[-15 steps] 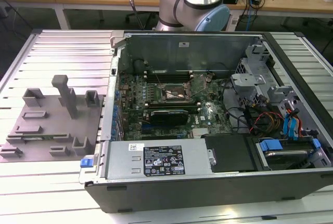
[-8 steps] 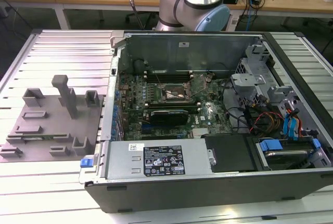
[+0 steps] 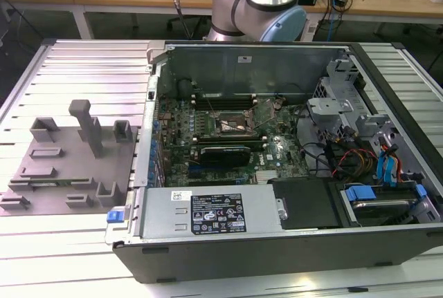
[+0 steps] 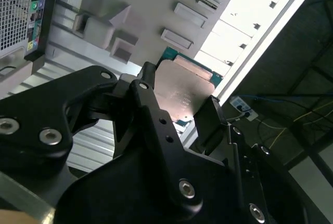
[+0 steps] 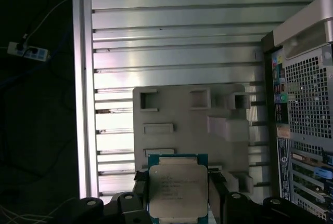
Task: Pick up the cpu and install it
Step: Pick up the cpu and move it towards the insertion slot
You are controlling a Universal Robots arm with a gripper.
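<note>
Currently your black two-fingered gripper (image 5: 178, 182) is closed to just the width of the cpu (image 5: 178, 192), a small flat square chip with a shiny silver-grey metal top and a thin green rim. In both wrist views its black fingers (image 4: 152, 110) press on two opposite edges of the chip, so you have the cpu clamped between them, metal top towards the cameras.

Behind the chip in the first wrist view lies the pale grey plastic fixture plate (image 5: 192, 125) with raised blocks and rectangular pockets, resting on the ribbed silver aluminium table (image 5: 177, 31). The cpu overlaps the plate's near edge there, though you cannot tell how high above it the chip hangs. Just beside the plate stands the perforated rear panel of the black desktop computer case (image 5: 304, 109).

In the exterior view that case lies open on the table; inside it you see the green motherboard (image 3: 277, 149) with a dark square socket frame (image 3: 232, 126) near its middle. The fixture plate sits just beside the case on the exterior view's left, and the silver and pale blue robot arm (image 3: 266, 1) rises behind the case.
</note>
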